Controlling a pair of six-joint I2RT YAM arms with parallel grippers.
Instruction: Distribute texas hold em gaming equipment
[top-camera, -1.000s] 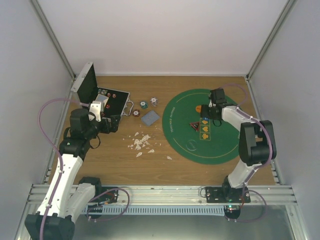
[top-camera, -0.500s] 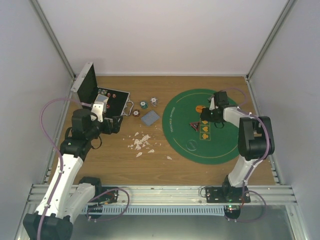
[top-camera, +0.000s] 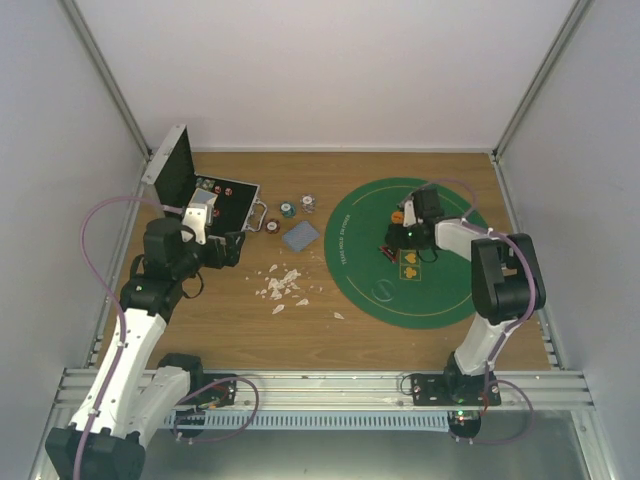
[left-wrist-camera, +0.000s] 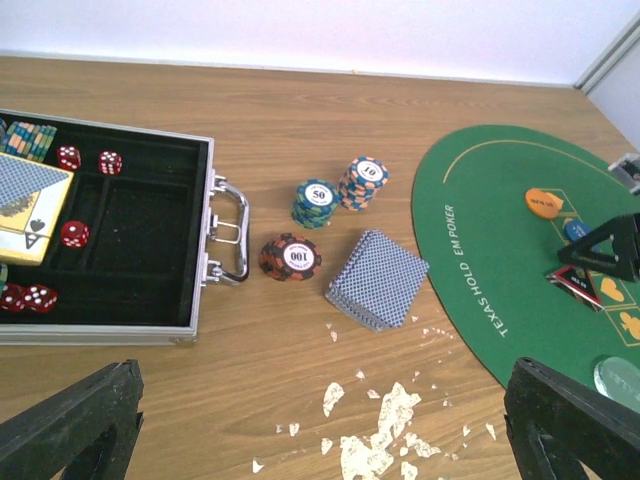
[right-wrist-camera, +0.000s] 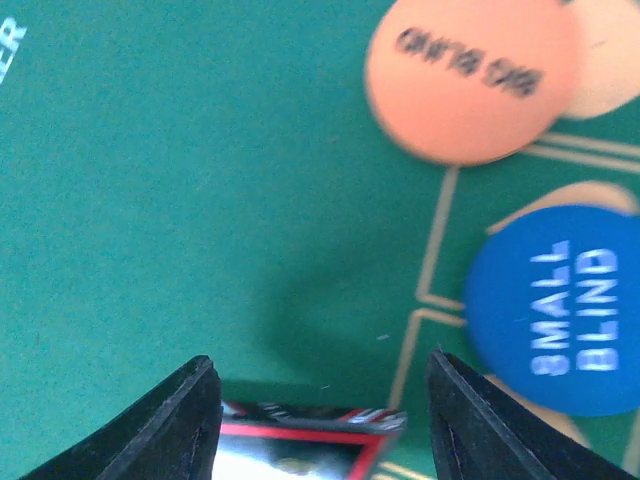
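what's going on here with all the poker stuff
Two robot arms are laying out a poker set. The right gripper is low over the green mat, its jaws open on either side of the red-black triangular token, near the orange button and blue button. The left gripper hangs wide open and empty near the open case. The chip stacks and card deck sit on the wood between case and mat.
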